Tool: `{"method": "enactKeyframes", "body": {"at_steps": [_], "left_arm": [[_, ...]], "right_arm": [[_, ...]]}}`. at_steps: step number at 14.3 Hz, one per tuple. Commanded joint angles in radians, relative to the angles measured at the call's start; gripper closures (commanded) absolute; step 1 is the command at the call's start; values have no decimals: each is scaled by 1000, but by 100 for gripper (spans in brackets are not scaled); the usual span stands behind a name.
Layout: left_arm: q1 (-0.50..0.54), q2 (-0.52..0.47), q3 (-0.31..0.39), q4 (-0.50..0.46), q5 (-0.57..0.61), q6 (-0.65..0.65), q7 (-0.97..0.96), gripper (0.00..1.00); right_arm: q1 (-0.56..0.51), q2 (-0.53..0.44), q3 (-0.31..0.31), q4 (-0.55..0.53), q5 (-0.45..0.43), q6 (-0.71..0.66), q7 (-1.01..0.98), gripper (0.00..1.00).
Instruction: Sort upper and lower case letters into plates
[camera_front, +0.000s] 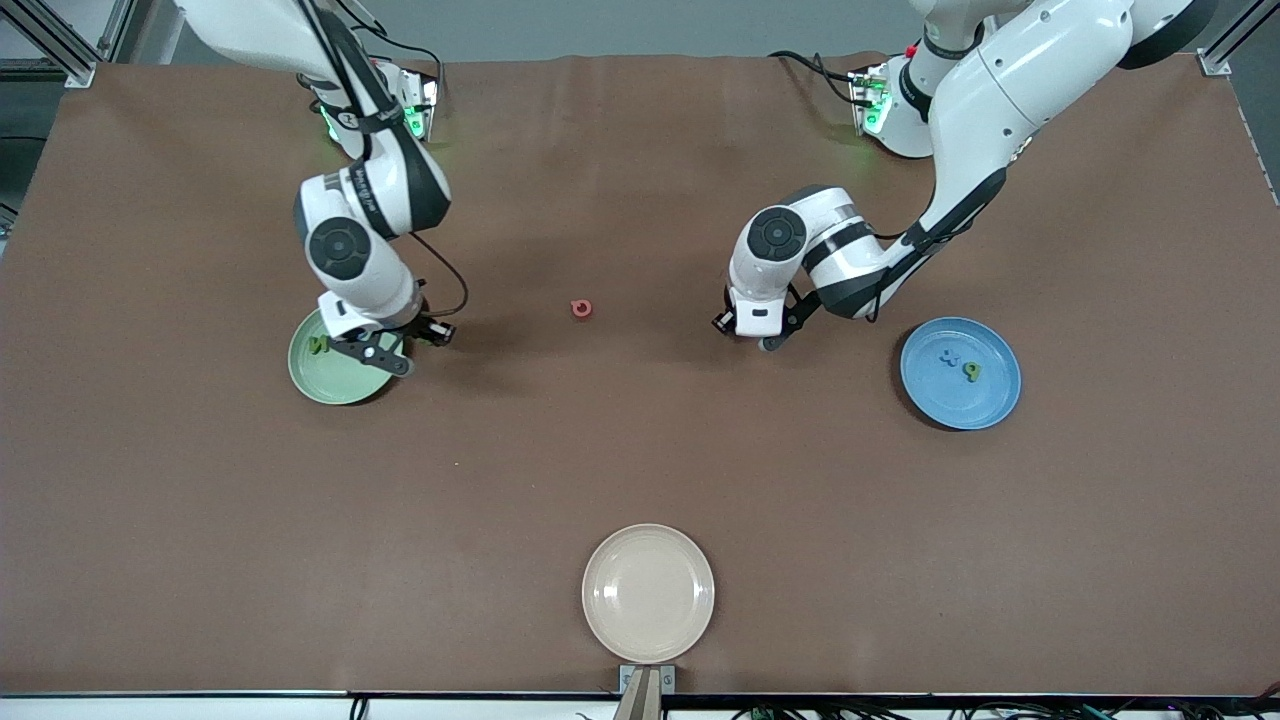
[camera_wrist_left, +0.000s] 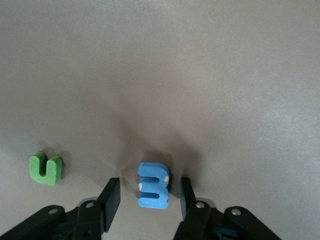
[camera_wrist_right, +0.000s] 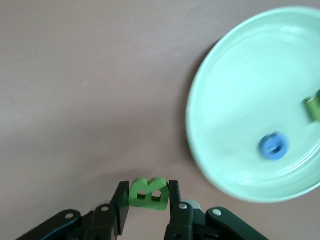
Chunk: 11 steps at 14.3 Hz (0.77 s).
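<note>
My right gripper (camera_wrist_right: 148, 196) is shut on the green B (camera_wrist_right: 148, 192) and holds it above the table beside the pale green plate (camera_wrist_right: 240, 90). That plate holds the blue C (camera_wrist_right: 273, 146) and a green letter (camera_wrist_right: 312, 107). In the front view this gripper (camera_front: 395, 358) is at the plate's (camera_front: 310, 380) edge. My left gripper (camera_wrist_left: 150, 197) is open, its fingers on either side of the blue m (camera_wrist_left: 153, 185), which lies on the table. The green u (camera_wrist_left: 46, 169) lies beside it. The blue plate (camera_front: 985, 405) holds the blue x (camera_front: 948, 358) and green p (camera_front: 971, 372). The red O (camera_front: 581, 308) lies mid-table between the arms.
A cream-beige plate (camera_front: 648, 592) sits at the table edge nearest the front camera. The left gripper (camera_front: 748, 335) hangs low between the red O and the blue plate, and hides the m and u in the front view.
</note>
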Motion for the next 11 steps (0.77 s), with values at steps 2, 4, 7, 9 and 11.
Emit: {"method": "enactKeyframes", "body": {"at_steps": [2, 4, 7, 9, 11], "left_arm": [[-53, 15, 52, 12, 7, 39, -38, 55], [-69, 15, 67, 12, 10, 56, -74, 61], [-66, 9, 70, 14, 30, 56, -75, 77], [-58, -5, 69, 21, 30, 56, -74, 84], [-50, -31, 66, 27, 30, 55, -71, 85]], "right_arm": [[-100, -34, 19, -96, -21, 98, -140, 100], [-163, -28, 19, -138, -21, 177, -238, 100], [-197, -23, 20, -179, -21, 247, -288, 100], [-196, -19, 20, -188, -21, 272, -288, 100], [-196, -10, 20, -187, -21, 271, -289, 94]]}}
